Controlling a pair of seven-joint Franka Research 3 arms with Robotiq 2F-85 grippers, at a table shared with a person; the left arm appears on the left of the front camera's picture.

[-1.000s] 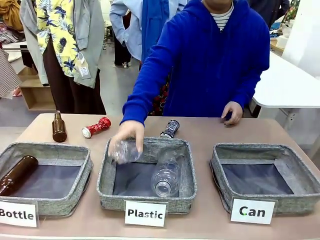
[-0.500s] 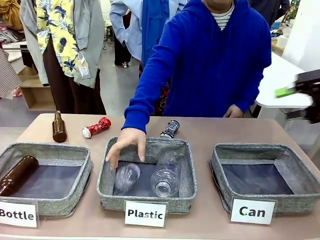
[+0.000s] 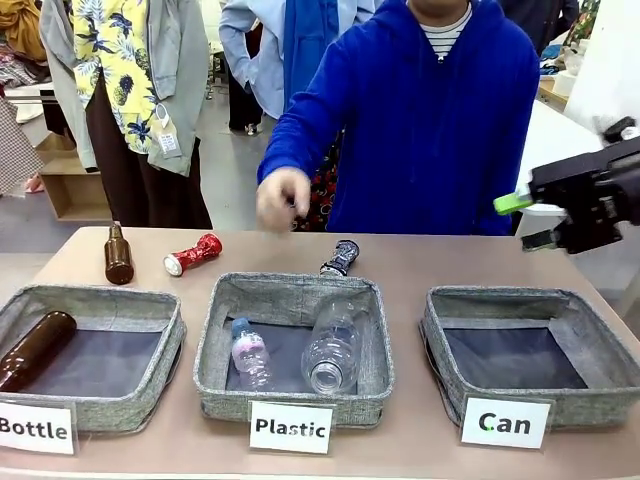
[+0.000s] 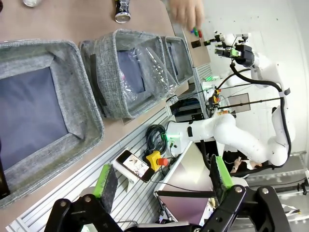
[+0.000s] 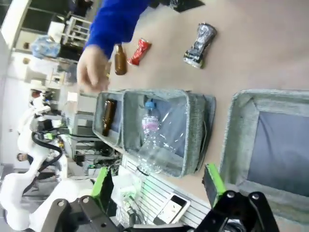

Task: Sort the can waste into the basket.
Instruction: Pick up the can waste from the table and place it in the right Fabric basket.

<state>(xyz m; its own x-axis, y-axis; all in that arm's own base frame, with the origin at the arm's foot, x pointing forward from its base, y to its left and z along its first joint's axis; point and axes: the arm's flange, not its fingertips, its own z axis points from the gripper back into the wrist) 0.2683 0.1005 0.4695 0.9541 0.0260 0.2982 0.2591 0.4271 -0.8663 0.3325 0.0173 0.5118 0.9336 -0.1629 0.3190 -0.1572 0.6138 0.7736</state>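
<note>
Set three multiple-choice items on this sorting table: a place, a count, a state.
1. Relative to the grey woven basket labelled "Plastic", the black metal drink can lies: A inside; B on the brown table behind it; C in front.
2. Clear plastic bottles in that basket: A two; B four; C none.
3. The black right gripper with green pads is: A shut on a can; B shut on a bottle; C open, empty.
Answers: B, it lies beyond the far rim; A, one large, one small; C, its pads stand apart around nothing.
</note>
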